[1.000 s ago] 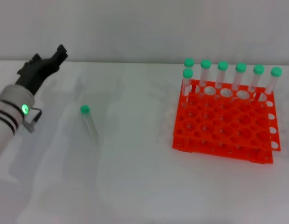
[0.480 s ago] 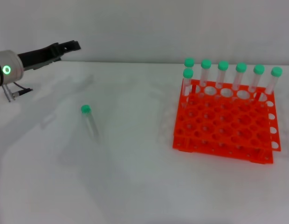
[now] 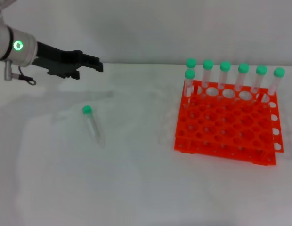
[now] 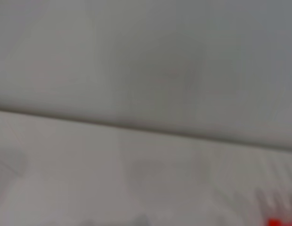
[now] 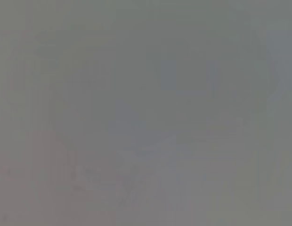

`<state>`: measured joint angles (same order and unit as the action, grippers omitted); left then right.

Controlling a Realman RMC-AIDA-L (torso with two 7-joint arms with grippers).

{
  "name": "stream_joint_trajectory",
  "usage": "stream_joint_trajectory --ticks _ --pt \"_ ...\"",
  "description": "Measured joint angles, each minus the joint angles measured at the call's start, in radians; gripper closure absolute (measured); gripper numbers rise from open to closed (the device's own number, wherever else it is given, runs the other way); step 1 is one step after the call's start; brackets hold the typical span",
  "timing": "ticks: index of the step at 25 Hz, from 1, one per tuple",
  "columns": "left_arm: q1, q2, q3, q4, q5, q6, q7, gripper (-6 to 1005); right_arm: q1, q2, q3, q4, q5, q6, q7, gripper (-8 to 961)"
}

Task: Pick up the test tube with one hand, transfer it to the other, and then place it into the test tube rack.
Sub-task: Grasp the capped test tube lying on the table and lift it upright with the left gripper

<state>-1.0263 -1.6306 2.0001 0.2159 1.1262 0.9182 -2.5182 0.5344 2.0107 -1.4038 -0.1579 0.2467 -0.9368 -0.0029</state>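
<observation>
The test tube (image 3: 93, 125) lies flat on the white table, left of centre, with its green cap (image 3: 87, 110) toward the back. My left gripper (image 3: 89, 69) is black, on a white-silver arm with a green ring light (image 3: 17, 45). It hovers in the air behind and above the tube, pointing right, open and empty. The orange-red test tube rack (image 3: 226, 127) stands on the right; a sliver of it also shows in the left wrist view (image 4: 278, 221). My right gripper is out of view; the right wrist view shows only grey.
Several green-capped tubes (image 3: 224, 75) stand upright in the rack's back row, with one more (image 3: 189, 82) at its left end a row forward. A grey wall (image 3: 146, 28) runs behind the table's far edge.
My left arm has swung to the right, from the table's left edge to above and behind the lying tube. The tube and the rack have not moved.
</observation>
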Motion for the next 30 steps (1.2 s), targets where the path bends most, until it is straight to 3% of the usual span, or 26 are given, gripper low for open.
stream_joint_trajectory --ticks 8,18,24,30 --pt "-0.115 0.021 -0.001 -0.006 0.248 0.07 -0.242 150 0.001 -0.001 0.001 0.0 0.002 -0.002 0.0 81" --pt "-0.212 0.034 0.022 -0.084 0.337 0.275 -0.369 160 0.009 -0.001 0.0 -0.003 0.001 -0.004 -0.002 82" --pt "-0.246 0.014 0.055 -0.092 0.496 0.349 -0.482 166 0.024 -0.002 -0.005 -0.005 0.0 -0.004 -0.003 82" --pt "-0.234 -0.013 0.049 -0.093 0.505 0.309 -0.488 171 0.026 -0.002 -0.008 -0.003 -0.002 -0.004 -0.003 82"
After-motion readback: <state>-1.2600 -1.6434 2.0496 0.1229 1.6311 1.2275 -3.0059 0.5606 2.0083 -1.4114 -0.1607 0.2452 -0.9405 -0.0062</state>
